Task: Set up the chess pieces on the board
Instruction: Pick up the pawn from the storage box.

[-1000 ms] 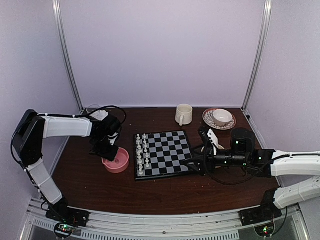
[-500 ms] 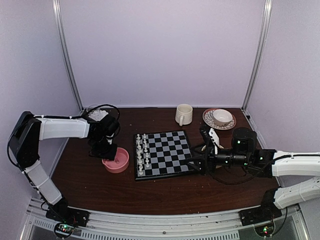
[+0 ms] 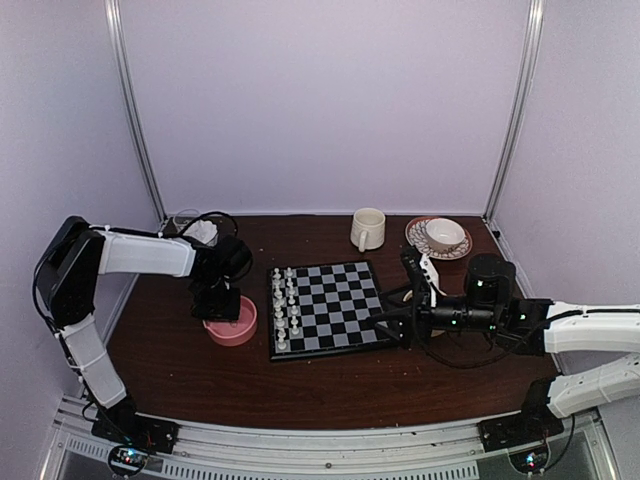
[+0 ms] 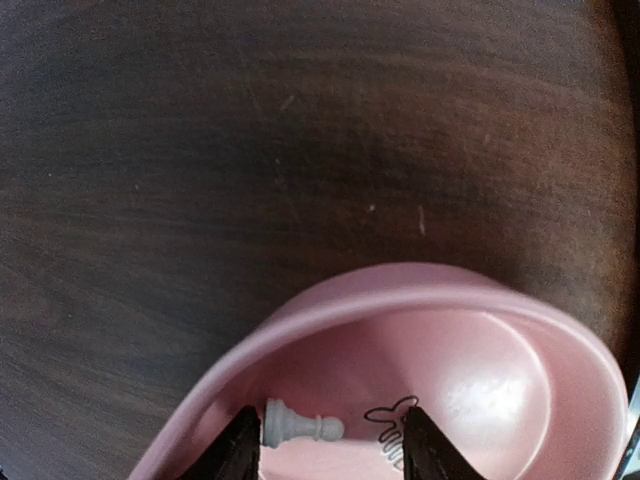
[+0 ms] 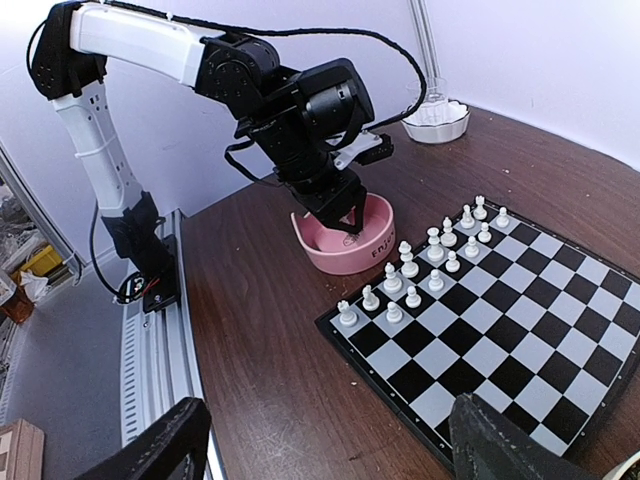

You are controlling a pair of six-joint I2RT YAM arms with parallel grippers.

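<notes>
A white pawn [image 4: 300,428] lies on its side on the floor of the pink bowl [image 4: 400,290], close under the bowl's wall. Its long axis runs straight across from one left fingertip [image 4: 240,452] to the other, base toward one and head toward the other.

Your left gripper [image 4: 330,455] hangs in the bowl's mouth with its jaws apart and the pawn between them, nothing clamped. The base sits right at one fingertip, possibly touching, though the edge of the wrist view is too cramped to be sure. There is a clear gap on the head side.

If you close as things stand, I judge you would pinch the pawn end to end, base against head. That is a poor hold on a rounded top. Turning the wrist so the jaws cross the stem looks safer.

Beside the bowl is the board [image 3: 335,305], with white pieces [image 3: 285,305] standing in the two files nearest the bowl. Your right gripper [image 5: 330,450] waits beyond the board's far edge from the bowl, jaws spread wide and empty. The left arm is clearly the nearer one.
</notes>
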